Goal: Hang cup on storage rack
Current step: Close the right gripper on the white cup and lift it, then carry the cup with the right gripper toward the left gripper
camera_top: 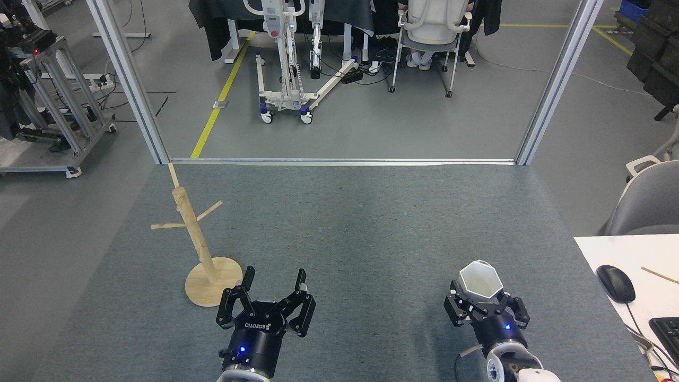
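Note:
The white faceted cup point(480, 279) sits at the front right of the grey table, its hexagonal rim turned up toward me. My right gripper point(481, 298) is shut on the cup's lower part, one finger on each side. The base of the cup is hidden behind the gripper. The wooden storage rack point(197, 240) stands at the front left on its round disc base point(212, 289), with thin pegs branching left and right and nothing on them. My left gripper point(275, 274) is open and holds nothing, just right of the rack's base.
A white desk point(610, 249) with a black mouse point(615, 284) and a keyboard point(666, 331) adjoins the table's right edge, with a grey chair point(647, 204) behind it. Metal frame posts point(127, 79) rise at the table's far corners.

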You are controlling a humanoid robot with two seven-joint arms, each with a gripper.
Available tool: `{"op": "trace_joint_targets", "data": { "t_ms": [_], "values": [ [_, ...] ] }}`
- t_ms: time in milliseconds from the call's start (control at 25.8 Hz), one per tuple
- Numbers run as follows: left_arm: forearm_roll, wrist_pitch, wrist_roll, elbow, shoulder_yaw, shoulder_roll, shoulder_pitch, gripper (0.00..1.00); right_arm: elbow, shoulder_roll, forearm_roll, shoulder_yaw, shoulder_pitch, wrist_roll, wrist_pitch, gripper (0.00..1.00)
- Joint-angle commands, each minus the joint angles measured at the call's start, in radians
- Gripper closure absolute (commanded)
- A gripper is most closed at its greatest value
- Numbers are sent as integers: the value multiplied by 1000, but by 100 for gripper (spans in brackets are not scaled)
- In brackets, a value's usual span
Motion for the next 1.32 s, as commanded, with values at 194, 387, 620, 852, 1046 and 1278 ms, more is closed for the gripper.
{"op": "trace_joint_targets", "data": {
  "t_ms": [194,387,620,852,1046,1278],
  "values": [
    [0,3,0,1,0,0,-4,0,5,-4,-4,32,-44,-6,-6,3],
    [0,0,0,-5,0,0,-4,0,5,-12,-4,30,-45,-9,-18,44],
    [0,-2,0,-10,0,3,1,1,2,-24,-4,23,-47,-9,-100,91],
    [1,-2,0,-13,0,6,-2,1,-70,-35,-9,-4,-47,-11,-181,97],
    [0,0,-11,-10,0,6,-9,1,-176,-55,-70,-89,-31,-2,-374,100],
    [0,-2,-18,-7,0,7,-10,1,-217,-101,-193,-89,-35,9,-526,100]
  ]
}}
